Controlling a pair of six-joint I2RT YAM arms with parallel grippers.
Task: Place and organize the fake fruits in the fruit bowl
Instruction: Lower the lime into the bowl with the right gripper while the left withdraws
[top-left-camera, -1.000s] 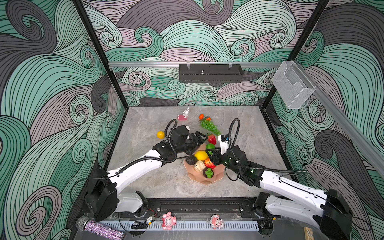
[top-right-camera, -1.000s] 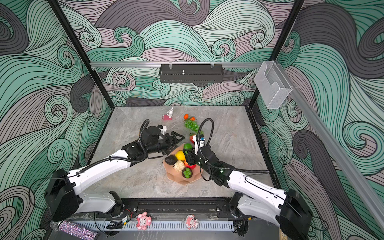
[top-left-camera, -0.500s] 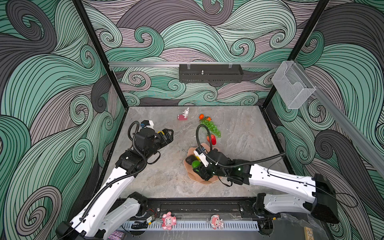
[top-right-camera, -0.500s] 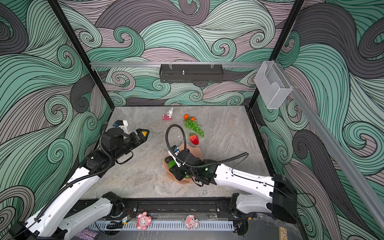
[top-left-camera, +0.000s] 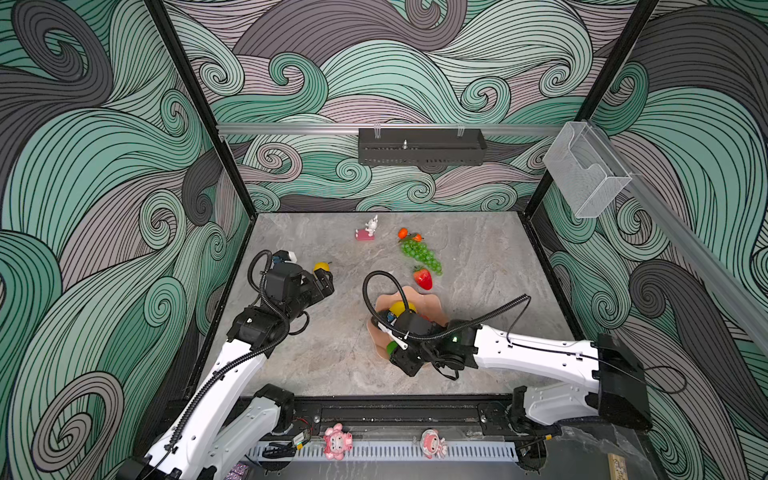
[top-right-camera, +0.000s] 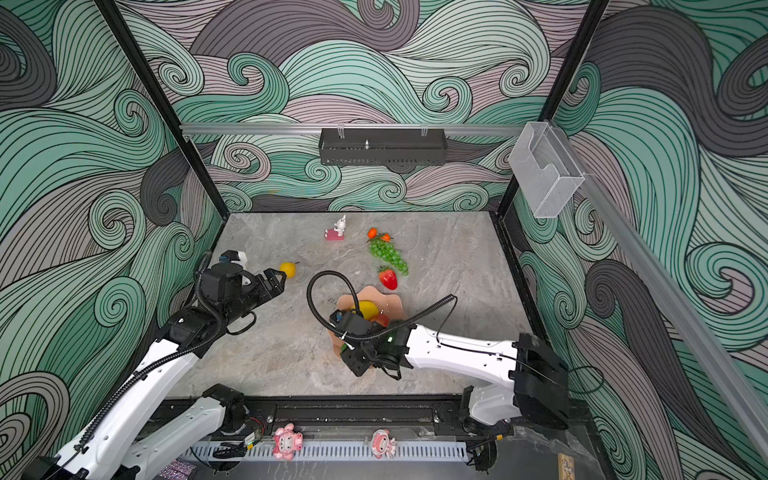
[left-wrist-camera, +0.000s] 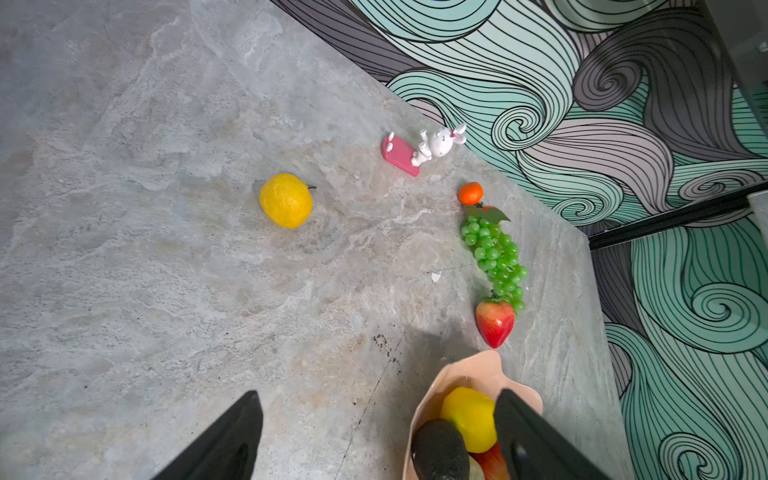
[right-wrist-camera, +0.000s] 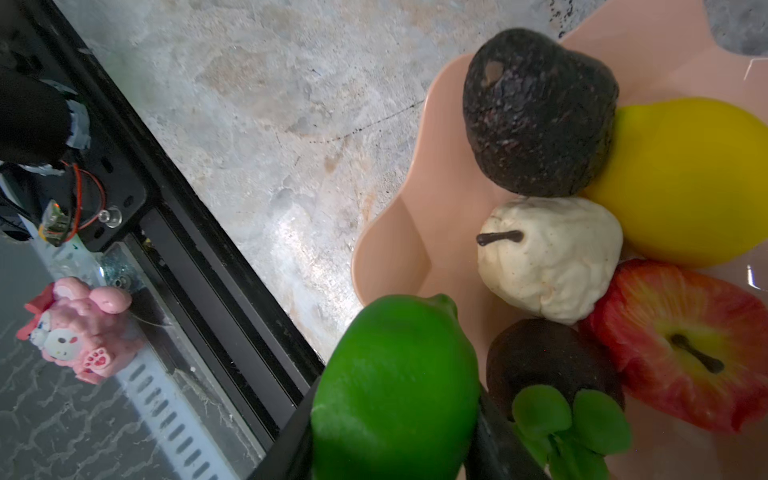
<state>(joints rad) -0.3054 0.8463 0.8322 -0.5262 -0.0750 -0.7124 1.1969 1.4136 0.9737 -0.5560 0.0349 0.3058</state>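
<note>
The salmon fruit bowl holds a dark avocado, a lemon, a cream knobbly fruit, an apple and a dark leafy fruit. My right gripper is shut on a green lime above the bowl's near-left rim. My left gripper hangs open and empty beside a yellow lemon on the table. A strawberry, green grapes and small oranges lie behind the bowl.
A pink-and-white rabbit figurine stands near the back wall. Two pink dolls sit on the front rail. A clear basket hangs on the right wall and a black tray on the back wall.
My left arm pulled away from the bowl to the left, ending by the loose lemon. My right gripper swung across the bowl to its near-left rim with the lime.
</note>
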